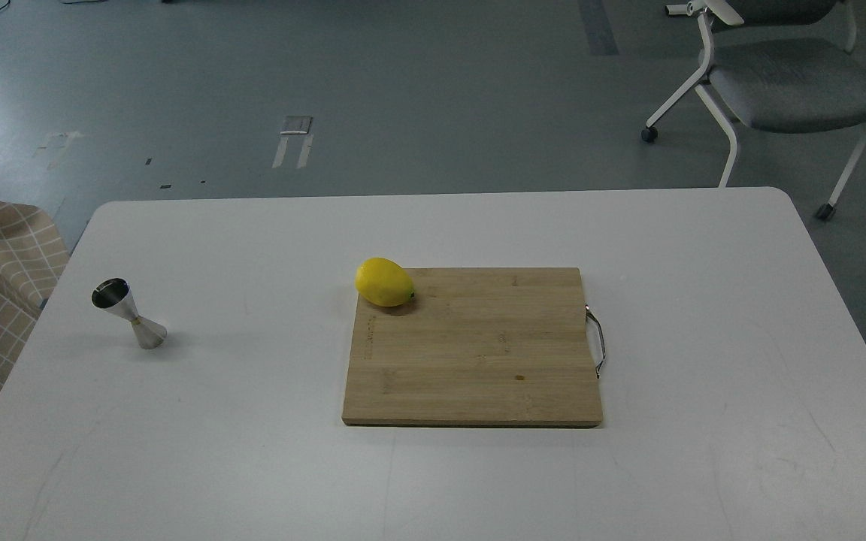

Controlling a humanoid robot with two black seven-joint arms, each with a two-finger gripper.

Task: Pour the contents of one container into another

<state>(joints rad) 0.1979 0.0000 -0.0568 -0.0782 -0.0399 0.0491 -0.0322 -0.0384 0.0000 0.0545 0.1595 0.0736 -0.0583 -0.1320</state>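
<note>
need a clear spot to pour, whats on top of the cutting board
Only a yellow lemon sits on the cutting board, at its far left corner. The rest of its top is bare wood. Whatever lies beneath the board is covered.

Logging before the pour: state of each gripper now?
Left gripper: not in the head view, cannot be told.
Right gripper: not in view either.
</note>
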